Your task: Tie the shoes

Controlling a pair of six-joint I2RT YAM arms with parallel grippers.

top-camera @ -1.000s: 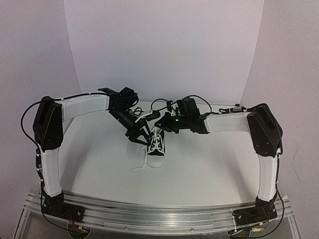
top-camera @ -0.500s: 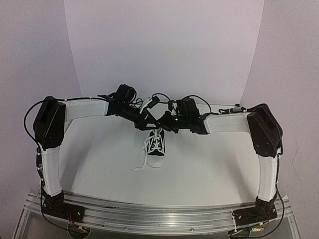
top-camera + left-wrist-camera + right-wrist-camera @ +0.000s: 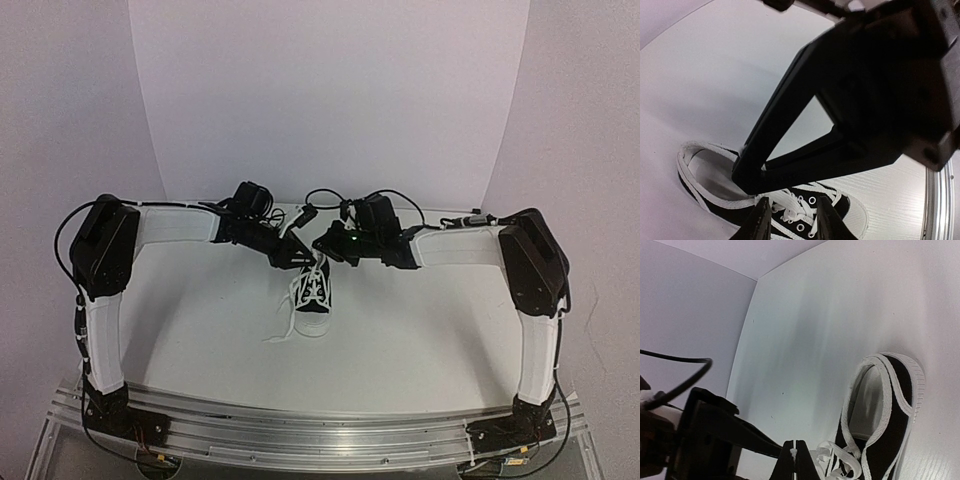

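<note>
Above the sneaker [image 3: 313, 300], pinches one of the laces [image 3: 826, 447] in the fully closed right gripper [image 3: 794, 462]; holds the left gripper [image 3: 795, 220] part-open, empty, over the lacing.

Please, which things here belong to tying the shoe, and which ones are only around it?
For the job: sneaker, laces, left gripper, right gripper.
Only around: table, cables, metal rail, white backdrop.

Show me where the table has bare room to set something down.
Bare: table between left arm and shoe; likewise between shoe and right arm; strip before the toe. Crowded: left claw and right claw meet over the heel, laces trail left.
</note>
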